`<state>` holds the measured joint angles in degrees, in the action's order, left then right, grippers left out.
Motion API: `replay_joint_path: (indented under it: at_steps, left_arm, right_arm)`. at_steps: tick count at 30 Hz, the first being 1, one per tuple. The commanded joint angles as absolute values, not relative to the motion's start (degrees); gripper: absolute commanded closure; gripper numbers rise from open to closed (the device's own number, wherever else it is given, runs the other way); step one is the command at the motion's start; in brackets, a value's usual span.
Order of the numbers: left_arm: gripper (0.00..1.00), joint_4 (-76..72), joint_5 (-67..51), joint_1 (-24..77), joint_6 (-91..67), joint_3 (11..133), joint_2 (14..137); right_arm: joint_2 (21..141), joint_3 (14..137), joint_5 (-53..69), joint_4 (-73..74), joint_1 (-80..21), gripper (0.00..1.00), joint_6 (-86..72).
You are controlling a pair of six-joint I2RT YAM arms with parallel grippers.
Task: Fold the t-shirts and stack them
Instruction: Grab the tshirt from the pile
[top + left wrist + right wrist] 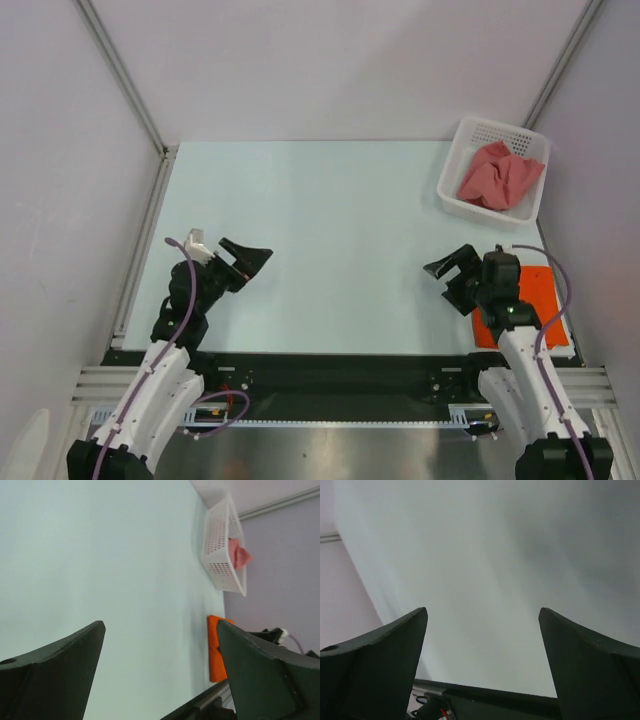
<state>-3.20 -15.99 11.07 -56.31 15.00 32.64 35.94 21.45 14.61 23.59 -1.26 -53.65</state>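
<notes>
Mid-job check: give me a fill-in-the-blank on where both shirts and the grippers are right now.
The crumpled dusty pink-red cloth shirt lies ____ the white perforated plastic basket. The flat, folded bright orange shirt lies at the near ____ corner of the pale table. The left gripper and right gripper both hang ____ and empty.
Missing words: inside; right; open.

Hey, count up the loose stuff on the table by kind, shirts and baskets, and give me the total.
Baskets: 1, a white basket.
Shirts: 2, a pink-red shirt crumpled inside it and an orange shirt folded flat outside it.
Total: 3.
</notes>
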Motion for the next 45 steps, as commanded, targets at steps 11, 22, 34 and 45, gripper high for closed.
replay_joint_path:
  at_steps: [11,22,34,45]
  left_arm:
    - [0.00,21.7,-15.9,10.5,-37.2,31.5,33.0]
    - [0.06,25.8,-20.9,10.3,-27.6,36.5,33.9]
    - [0.14,28.4,-17.4,10.2,-24.9,40.6,36.7]
    - [0.18,26.2,-16.9,10.3,-32.2,42.3,38.2]
  right_arm:
    - [83.5,76.5,-20.2,30.5,4.0,0.01,-33.0]
    - [118.9,107.5,-28.4,28.8,10.5,0.12,-23.8]
    - [133.3,118.1,-21.3,25.8,10.6,0.42,-22.2]
    - [127.2,138.4,-19.5,37.7,9.5,1.00,-19.1]
